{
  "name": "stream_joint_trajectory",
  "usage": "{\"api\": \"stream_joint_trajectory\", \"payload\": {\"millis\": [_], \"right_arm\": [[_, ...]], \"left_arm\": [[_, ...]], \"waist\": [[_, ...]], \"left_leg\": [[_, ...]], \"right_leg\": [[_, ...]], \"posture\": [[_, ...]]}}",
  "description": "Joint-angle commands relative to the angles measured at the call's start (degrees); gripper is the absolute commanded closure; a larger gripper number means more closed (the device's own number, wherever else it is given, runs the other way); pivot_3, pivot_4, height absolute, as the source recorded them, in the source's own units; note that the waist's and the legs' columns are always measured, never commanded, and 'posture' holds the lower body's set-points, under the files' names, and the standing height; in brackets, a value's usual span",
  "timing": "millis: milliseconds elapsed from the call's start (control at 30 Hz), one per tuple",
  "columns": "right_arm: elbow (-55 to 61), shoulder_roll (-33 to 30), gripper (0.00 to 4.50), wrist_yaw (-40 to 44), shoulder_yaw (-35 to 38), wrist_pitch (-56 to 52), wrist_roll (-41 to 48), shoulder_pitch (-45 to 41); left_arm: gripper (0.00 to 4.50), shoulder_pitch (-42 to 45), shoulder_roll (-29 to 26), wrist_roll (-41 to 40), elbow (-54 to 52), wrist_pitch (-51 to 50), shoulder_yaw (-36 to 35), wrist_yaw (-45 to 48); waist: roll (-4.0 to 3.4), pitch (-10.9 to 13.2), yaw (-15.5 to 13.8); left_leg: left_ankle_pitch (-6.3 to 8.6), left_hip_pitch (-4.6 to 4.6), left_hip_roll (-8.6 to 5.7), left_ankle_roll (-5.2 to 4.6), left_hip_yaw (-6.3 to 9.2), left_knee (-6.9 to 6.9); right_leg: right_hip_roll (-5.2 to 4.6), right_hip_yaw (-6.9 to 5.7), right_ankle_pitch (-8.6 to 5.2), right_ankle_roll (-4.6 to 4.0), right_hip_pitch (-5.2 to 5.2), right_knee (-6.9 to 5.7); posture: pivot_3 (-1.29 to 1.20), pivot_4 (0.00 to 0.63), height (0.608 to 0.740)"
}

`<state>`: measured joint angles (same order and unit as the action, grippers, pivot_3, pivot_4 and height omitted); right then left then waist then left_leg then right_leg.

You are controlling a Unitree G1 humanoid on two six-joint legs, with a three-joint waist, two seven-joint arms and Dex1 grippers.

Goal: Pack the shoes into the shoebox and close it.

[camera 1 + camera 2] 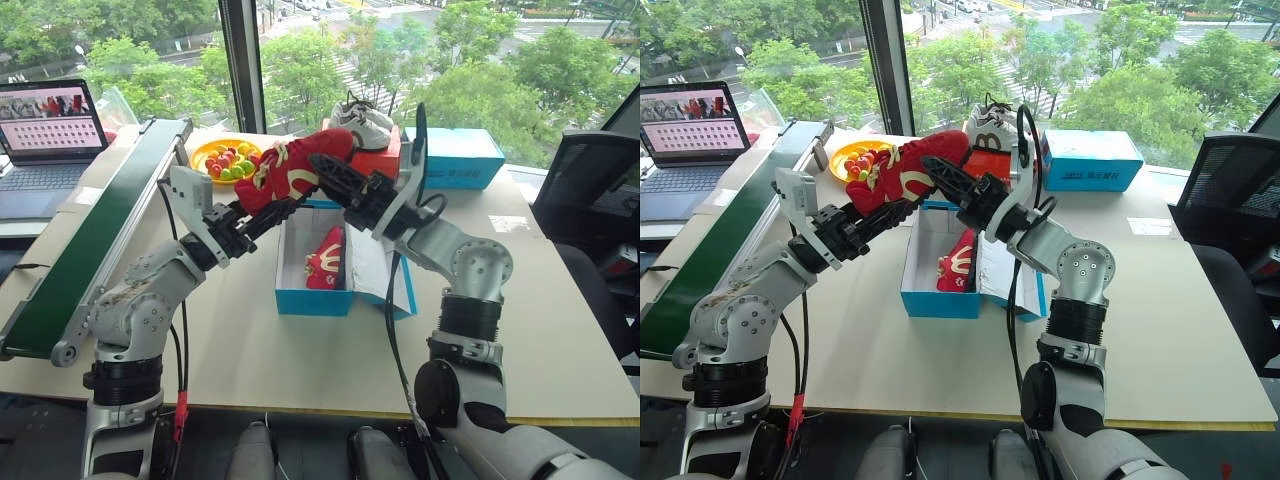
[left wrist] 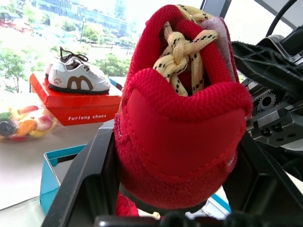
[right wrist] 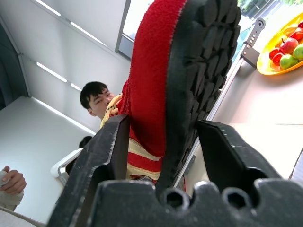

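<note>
A blue shoebox (image 1: 312, 300) sits open near the middle of a pale wooden table (image 1: 560, 330), white inside, with one red shoe (image 1: 326, 262) lying in it and its lid (image 1: 375, 272) folded out toward the robot's right. The second red shoe (image 1: 290, 170) is held in the air above the box's far end. The left gripper (image 1: 262, 215) is clenched on its heel, as the left wrist view shows, where the cream laces with black flecks are tied in a knot. The right gripper (image 1: 335, 172) straddles the same shoe from the other side, one finger on the black treaded sole and one on the red fabric, though whether it is squeezing cannot be told. Behind, a white sneaker (image 2: 78, 78) with a brown curved mark rests on a red box (image 2: 78, 106) printed "furlong shoes". Just to the right of it stands a closed blue box (image 1: 462, 158) with small dark lettering too fine to read. A yellow plate (image 1: 226, 158) of mixed fruit sits at the far left of the table. A green conveyor (image 1: 90, 250) runs along the table's left edge, and beyond it an open laptop (image 1: 45, 140) shows rows of small pictures. Large windows look out on trees and a street; a dark office chair (image 1: 590, 200) stands at the right. The right wrist view catches a person (image 3: 97, 101) seated in the background
</note>
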<state>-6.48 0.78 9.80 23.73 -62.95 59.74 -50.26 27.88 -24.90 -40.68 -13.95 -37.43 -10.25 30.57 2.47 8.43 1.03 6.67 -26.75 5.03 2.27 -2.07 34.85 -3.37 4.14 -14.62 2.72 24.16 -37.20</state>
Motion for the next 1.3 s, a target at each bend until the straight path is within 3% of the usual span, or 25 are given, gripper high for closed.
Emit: {"api": "stream_joint_trajectory", "payload": {"millis": [33,100,267,467,1033,1167,1300], "right_arm": [[0.47,-0.64,4.15,0.29,-0.52,3.04,0.66,-2.47],[0.12,-1.68,4.18,0.58,-1.61,3.40,-0.66,-2.32],[-1.74,-6.01,4.20,3.40,-6.83,5.34,-6.97,-3.11],[-6.10,-10.50,4.20,9.69,-17.28,7.23,-16.76,-2.41],[-14.38,-13.74,4.20,22.04,-29.48,11.60,-32.07,-2.61],[-19.00,-14.35,4.20,26.17,-36.31,14.76,-38.63,-4.54],[-25.66,-13.25,4.20,28.23,-38.62,19.16,-43.08,-6.83]], "left_arm": [[0.90,-1.10,-0.46,-1.32,-3.34,-0.10,0.32,1.59],[0.05,-2.23,-0.75,-2.21,-4.03,-0.34,-1.09,1.46],[0.00,-9.35,-8.41,-3.48,-6.56,-2.06,-6.90,4.50],[0.00,-15.62,-15.82,-2.98,-7.86,-3.82,-8.55,7.07],[0.00,-19.50,-13.11,-3.81,-13.84,-4.52,-9.16,1.30],[0.00,-20.61,-11.99,-4.15,-15.60,-4.64,-9.05,-0.40],[0.00,-20.89,-11.34,-4.30,-16.46,-4.76,-8.95,-1.64]], "waist": [[0.00,0.00,0.04],[-0.01,0.01,0.04],[-0.05,0.03,0.72],[-0.11,0.07,1.33],[-0.12,0.08,1.47],[-0.12,0.09,1.48],[-0.12,0.08,1.43]], "left_leg": [[0.00,0.00,0.00,0.00,0.00,0.00],[0.00,-0.02,0.00,0.00,0.00,-0.01],[0.00,-0.02,0.01,0.00,0.01,-0.03],[0.00,-0.02,0.00,0.00,0.01,-0.05],[0.01,-0.01,0.01,0.01,0.00,-0.09],[0.01,-0.02,0.00,0.01,0.00,-0.07],[0.01,0.02,0.01,0.01,0.00,-0.08]], "right_leg": [[0.00,0.00,0.00,0.00,0.00,0.00],[0.00,0.00,0.00,0.00,0.02,0.02],[0.00,0.00,0.00,-0.01,0.04,0.02],[-0.02,-0.01,-0.03,-0.04,0.05,0.06],[-0.01,-0.01,-0.06,-0.09,0.10,0.05],[-0.02,-0.01,-0.05,-0.09,0.10,0.05],[-0.01,-0.01,-0.06,-0.09,0.09,0.03]], "posture": [[0.00,0.150,0.740],[0.00,0.150,0.740],[0.00,0.150,0.740],[0.00,0.150,0.740],[0.00,0.150,0.740],[0.00,0.150,0.740],[0.00,0.150,0.740]]}}
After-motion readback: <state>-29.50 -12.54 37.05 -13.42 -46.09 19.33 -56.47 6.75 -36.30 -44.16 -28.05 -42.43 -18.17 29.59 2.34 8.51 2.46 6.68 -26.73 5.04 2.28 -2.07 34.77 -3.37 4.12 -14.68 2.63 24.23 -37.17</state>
